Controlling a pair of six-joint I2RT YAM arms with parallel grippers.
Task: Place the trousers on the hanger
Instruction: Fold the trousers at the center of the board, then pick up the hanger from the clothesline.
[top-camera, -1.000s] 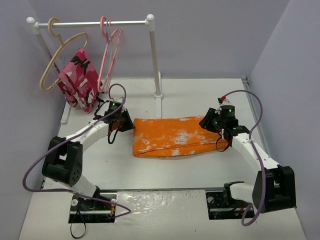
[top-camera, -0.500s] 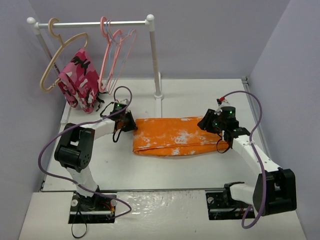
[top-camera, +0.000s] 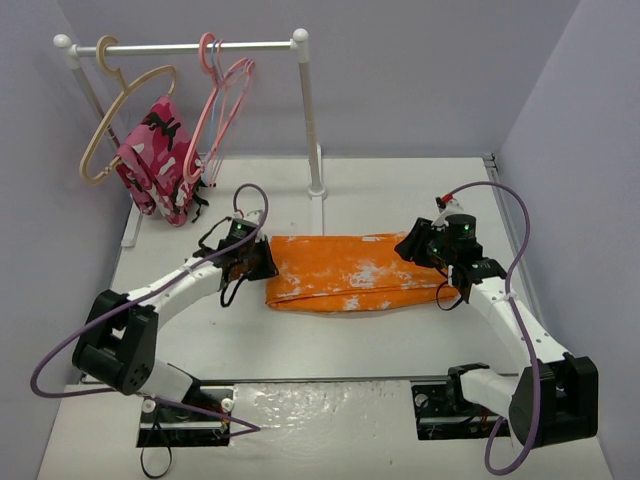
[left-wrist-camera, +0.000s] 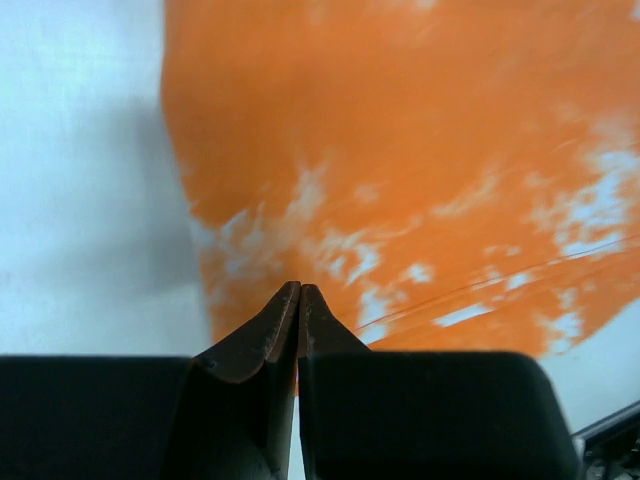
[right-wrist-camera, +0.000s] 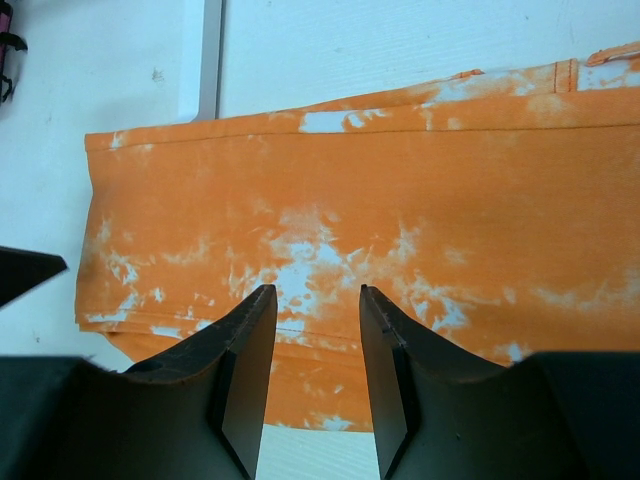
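Folded into a long band, the orange tie-dye trousers (top-camera: 345, 272) lie flat on the white surface (top-camera: 330, 190) between our two arms, white blotches scattered across the cloth. At the trousers' left end, the left hand (top-camera: 262, 262) is clenched. Its wrist camera shows the two dark fingertips (left-wrist-camera: 298, 290) pressed together just above the blurred orange fabric (left-wrist-camera: 400, 150), close to the trousers' left edge. At the trousers' right end, the right hand (top-camera: 412, 247) is released. From its own wrist camera (right-wrist-camera: 315, 292) we see the fingers standing apart over the cloth (right-wrist-camera: 400, 220), with a blotched stretch of fabric showing in the gap. We cannot tell from these views whether either hand touches the trousers. Beyond the trousers, on the far side of the surface, stands a white clothes rack (top-camera: 312, 120). The salmon-pink hanger (top-camera: 203, 125) hangs from the rack's rail, well apart from the trousers and up to their far left, beside thinner pink wire hangers (top-camera: 235, 85). Farther left of the trousers, a pink-and-red camouflage garment (top-camera: 158, 160) is draped below the rail.
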